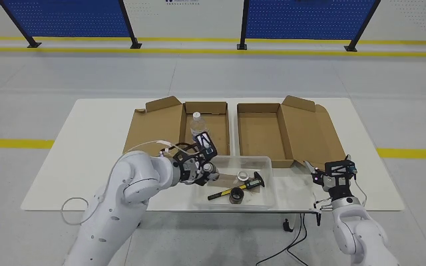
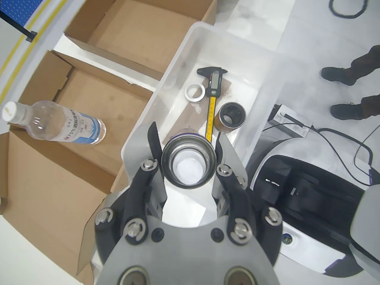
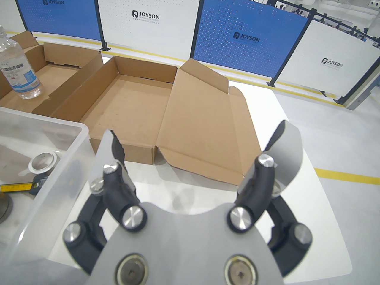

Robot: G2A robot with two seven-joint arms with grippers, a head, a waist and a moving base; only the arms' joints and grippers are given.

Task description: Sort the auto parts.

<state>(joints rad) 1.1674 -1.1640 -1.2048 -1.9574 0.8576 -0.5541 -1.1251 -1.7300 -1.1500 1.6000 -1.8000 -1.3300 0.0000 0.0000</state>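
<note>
My left gripper [image 2: 187, 143] is shut on a steel cylindrical sleeve [image 2: 188, 164], held over the near left end of the clear plastic bin [image 2: 190, 35]; in the top view this gripper [image 1: 206, 167] sits at the bin's left edge. Inside the bin lie a digital caliper [image 2: 213, 87] with a yellow scale, a white ring [image 2: 194, 92] and a brown-and-black bushing [image 2: 229, 117]. My right gripper [image 3: 197, 142] stands open over the table to the right of the bin, in front of the right cardboard box [image 3: 127, 102]; from above the same gripper [image 1: 331, 171] is near the table's front right.
Two open cardboard boxes stand behind the bin, the left box [image 1: 200, 126] and the right box [image 1: 263, 133]. A clear water bottle [image 2: 56, 126] stands in the left box. Cables [image 1: 293, 239] hang below the front edge.
</note>
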